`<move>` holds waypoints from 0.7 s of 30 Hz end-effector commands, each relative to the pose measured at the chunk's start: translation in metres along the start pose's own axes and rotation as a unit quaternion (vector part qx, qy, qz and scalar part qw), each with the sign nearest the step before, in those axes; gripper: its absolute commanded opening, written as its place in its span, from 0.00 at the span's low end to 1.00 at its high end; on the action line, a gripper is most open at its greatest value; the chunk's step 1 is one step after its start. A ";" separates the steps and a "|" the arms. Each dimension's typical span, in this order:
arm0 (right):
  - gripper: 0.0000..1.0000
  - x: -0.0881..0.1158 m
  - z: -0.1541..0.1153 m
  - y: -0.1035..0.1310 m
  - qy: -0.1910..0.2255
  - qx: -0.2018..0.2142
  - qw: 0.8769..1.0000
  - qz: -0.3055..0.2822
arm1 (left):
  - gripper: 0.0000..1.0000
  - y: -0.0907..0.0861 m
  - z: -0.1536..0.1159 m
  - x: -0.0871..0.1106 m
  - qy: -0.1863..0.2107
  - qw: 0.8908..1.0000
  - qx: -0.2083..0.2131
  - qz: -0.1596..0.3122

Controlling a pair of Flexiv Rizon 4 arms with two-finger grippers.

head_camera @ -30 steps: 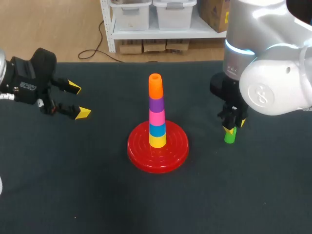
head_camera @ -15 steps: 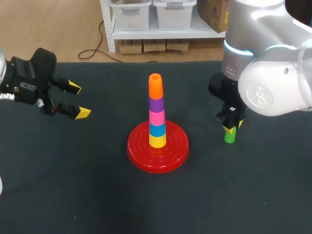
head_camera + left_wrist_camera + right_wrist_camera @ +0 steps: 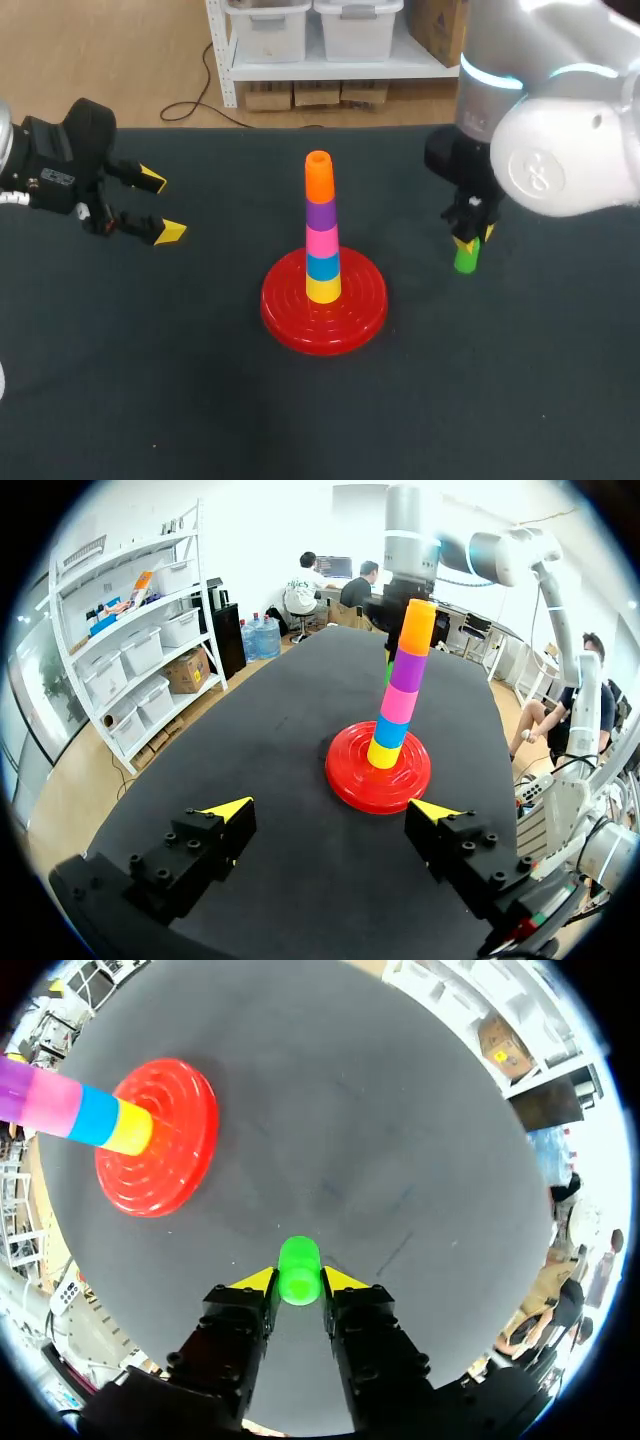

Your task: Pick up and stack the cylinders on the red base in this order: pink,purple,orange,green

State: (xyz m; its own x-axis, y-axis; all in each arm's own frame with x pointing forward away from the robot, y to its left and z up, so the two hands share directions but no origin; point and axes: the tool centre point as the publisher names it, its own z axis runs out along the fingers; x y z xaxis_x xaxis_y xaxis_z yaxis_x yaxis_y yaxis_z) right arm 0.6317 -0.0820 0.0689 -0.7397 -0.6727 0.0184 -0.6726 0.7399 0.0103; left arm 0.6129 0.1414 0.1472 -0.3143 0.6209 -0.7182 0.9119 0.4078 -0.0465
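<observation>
Two yellow tips of my right gripper (image 3: 298, 1280) press the green cylinder (image 3: 299, 1270) from both sides; my right wrist view and the head view show this grip plainly. The head view shows the cylinder upright under the gripper, to the right of the red base (image 3: 290, 300) and well apart from it. I cannot tell whether it touches the table (image 3: 500, 400). On the base stand yellow, blue, pink, purple and orange cylinders (image 3: 318, 178); the right wrist view cuts off the orange one. Far to the left of the base, my left gripper (image 3: 158, 205) is spread wide and holds nothing, and its wrist view faces the whole stack.
</observation>
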 end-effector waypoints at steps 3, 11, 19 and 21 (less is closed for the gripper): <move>0.00 -0.009 -0.053 0.010 -0.010 0.012 1.000 -0.021 | 1.00 0.001 0.001 -0.001 0.003 1.000 0.001 -0.001; 0.00 -0.027 -0.109 0.022 -0.010 0.023 0.998 -0.052 | 1.00 0.001 0.001 -0.001 0.003 1.000 0.001 -0.001; 0.00 -0.046 -0.171 0.032 -0.024 0.023 0.997 -0.072 | 1.00 0.001 0.001 -0.001 0.003 1.000 0.001 -0.001; 0.00 -0.050 -0.189 0.036 -0.032 0.027 0.996 -0.081 | 1.00 0.001 0.001 -0.001 0.003 1.000 0.001 -0.001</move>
State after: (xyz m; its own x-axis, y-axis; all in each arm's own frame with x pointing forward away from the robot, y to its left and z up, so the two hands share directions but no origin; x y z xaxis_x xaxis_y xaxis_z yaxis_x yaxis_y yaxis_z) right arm 0.6487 -0.0250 0.2272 -0.6238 -0.7798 -0.0532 -0.7783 0.6260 -0.0493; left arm 0.6129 0.1414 0.1472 -0.3142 0.6209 -0.7182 0.9119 0.4077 -0.0465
